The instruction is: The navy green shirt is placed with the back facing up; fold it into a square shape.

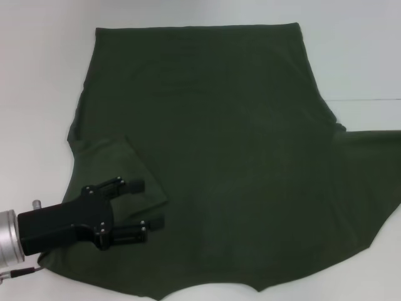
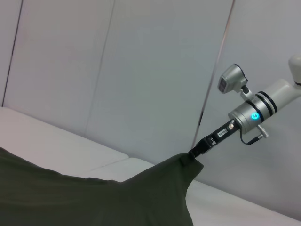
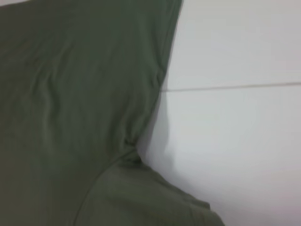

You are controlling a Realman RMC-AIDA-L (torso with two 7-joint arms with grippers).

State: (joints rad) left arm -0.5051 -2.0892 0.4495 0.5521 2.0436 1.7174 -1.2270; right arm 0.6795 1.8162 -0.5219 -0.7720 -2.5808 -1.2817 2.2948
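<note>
The left gripper (image 1: 149,204) is seen in the head view low on the left, held over the near left part of the navy green shirt (image 1: 219,157), its two black fingers (image 1: 134,185) spread apart with nothing between them. Just beneath it the left sleeve (image 1: 122,169) is folded inward onto the body of the shirt. The right gripper (image 2: 194,153) is seen only in the left wrist view, far off, where it is closed on a raised peak of the shirt's fabric, the cloth being lifted into a point at its tip. The shirt is spread flat, plain side up, over the white worktop (image 1: 44,75), the hem lying along the far edge and the neckline notch at the near edge. The right sleeve (image 1: 369,182) is stretched out toward the right edge of the head view. In the right wrist view the armpit seam (image 3: 136,141) is shown against the white worktop, which is crossed by a thin seam line (image 3: 235,86).
</note>
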